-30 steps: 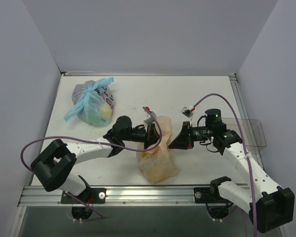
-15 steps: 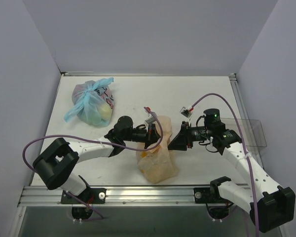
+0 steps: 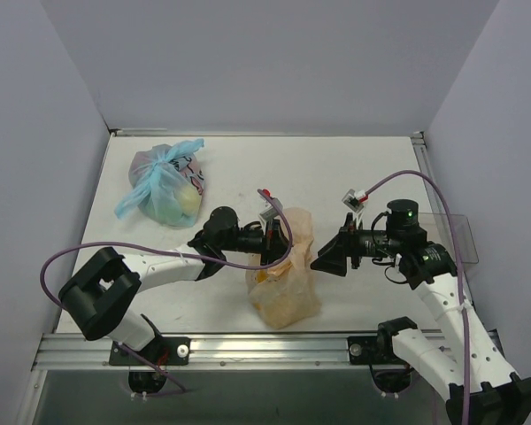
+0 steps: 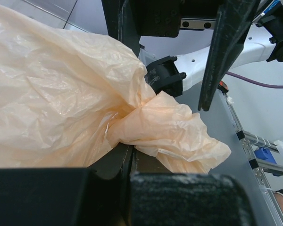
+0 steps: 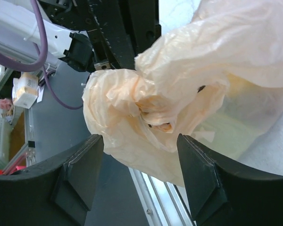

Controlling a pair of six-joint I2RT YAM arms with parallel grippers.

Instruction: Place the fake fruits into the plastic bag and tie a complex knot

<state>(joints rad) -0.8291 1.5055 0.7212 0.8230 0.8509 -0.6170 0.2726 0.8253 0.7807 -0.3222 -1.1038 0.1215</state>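
The thin, crinkly peach-orange plastic bag [image 3: 283, 288] sits on the white table [image 3: 336, 173] in the lower middle of the top view, its top twisted into a bunched knot [image 4: 153, 120]. The left fingers [image 3: 271, 243] are squeezed tight on the bag by that knot. The right fingers [image 3: 322, 261] are spread wide, holding nothing, just right of the bag.

Peach bag [image 3: 288, 292] sits bulging on surface [image 3: 354, 177], near front edge. Knot [image 4: 146, 120] twisted tight, with a short crumpled tail. Yellow-green fruit [image 5: 236, 127] shows dimly through film.
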